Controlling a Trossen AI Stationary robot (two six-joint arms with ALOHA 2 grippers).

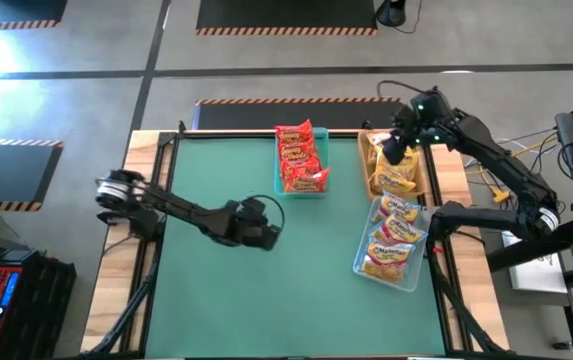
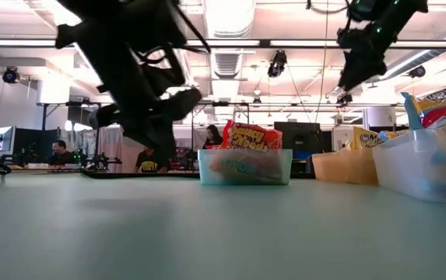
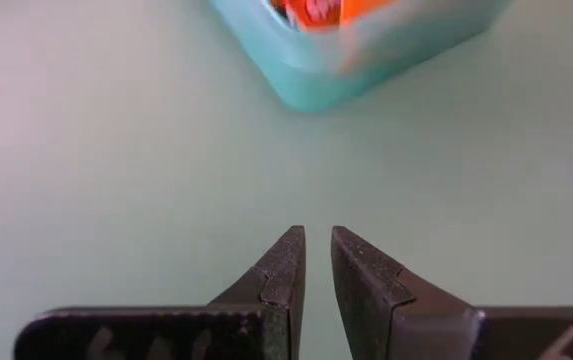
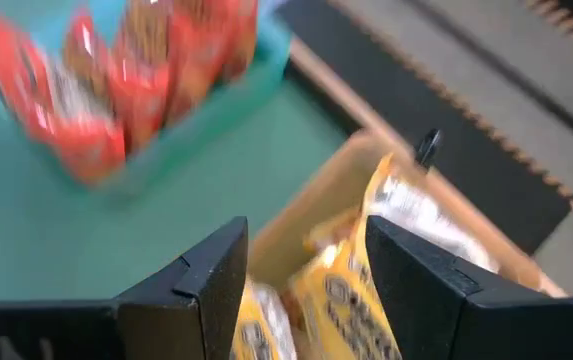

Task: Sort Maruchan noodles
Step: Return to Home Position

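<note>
Red noodle packets (image 1: 301,155) stand in a teal tray (image 1: 307,193) at the table's far middle. Yellow-orange packets (image 1: 396,178) fill a tan tray (image 1: 371,172) at the far right. Yellow-white packets (image 1: 394,236) lie in a clear tray (image 1: 365,266) nearer on the right. My right gripper (image 1: 394,152) hangs open, high above the tan tray; in the right wrist view its fingers (image 4: 306,240) frame a yellow-orange packet (image 4: 406,210) below without touching it. My left gripper (image 1: 266,236) hovers shut and empty over bare table mat, near side of the teal tray (image 3: 366,70).
The three trays crowd the table's far middle and right side. The green mat (image 1: 226,300) lies bare on the left and near side. In the low view people sit at desks in the room behind the teal tray (image 2: 244,167). Cables and gear lie beyond the table's right edge.
</note>
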